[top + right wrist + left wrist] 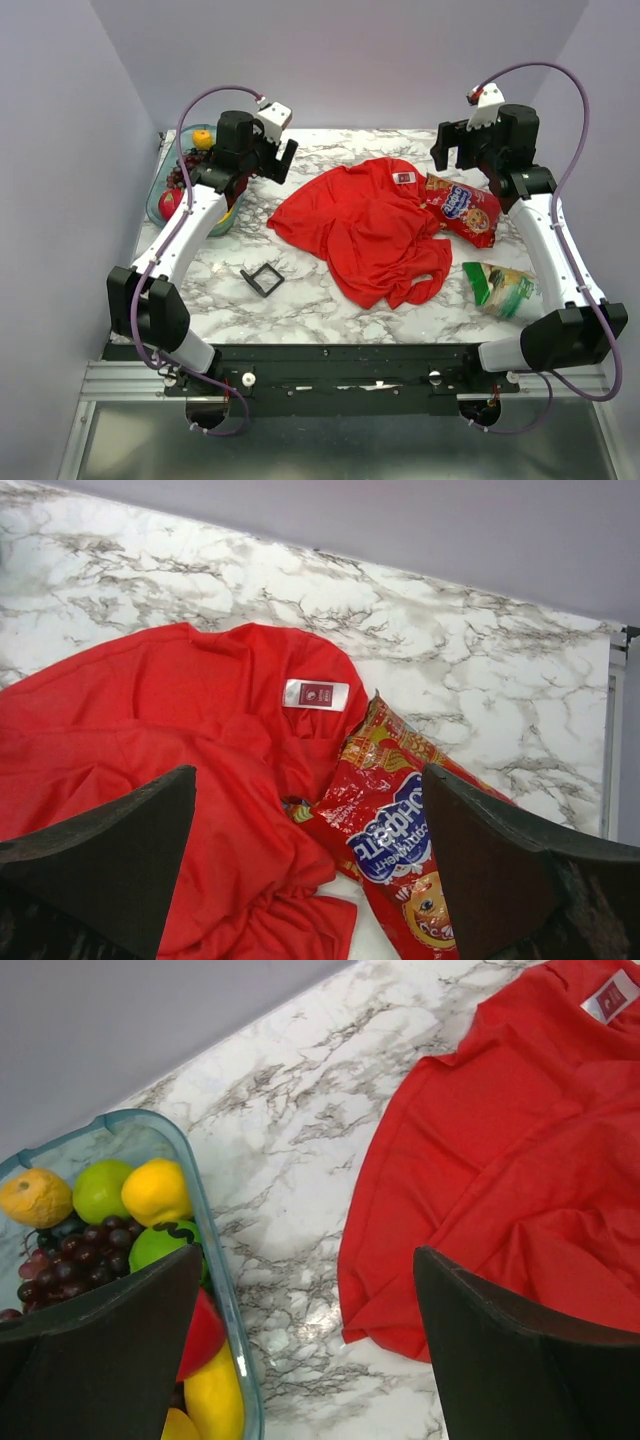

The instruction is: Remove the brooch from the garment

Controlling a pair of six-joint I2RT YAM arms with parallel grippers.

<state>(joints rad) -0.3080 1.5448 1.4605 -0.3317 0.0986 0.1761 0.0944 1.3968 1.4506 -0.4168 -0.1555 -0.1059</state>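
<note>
Mid-counter [310, 300]: red garment [370, 230], crumpled in a loose heap, collar w/ small white label [403, 177] toward the far edge. Can't make out the brooch in any view (hidden in folds or too small to tell). Touching the garment's right side: red snack bag [462, 208], lying flat. Near the right edge, toward the near side: green bag [505, 287], apart from the cloth. Left of the garment, toward the near edge, well apart: black square frame [262, 279]. At the far left corner: clear tub [218, 1260] of fruit [155, 1190], incl. grapes, yellow citrus, green apples. Above the counter betw. tub and garment's left hem: left gripper [282, 160], jaws spread wide, holding nothing. Above the far right part, over collar and snack bag: right gripper [452, 158], jaws likewise spread wide, nothing betw. them. No contact w/ the cloth seen on either side.
</note>
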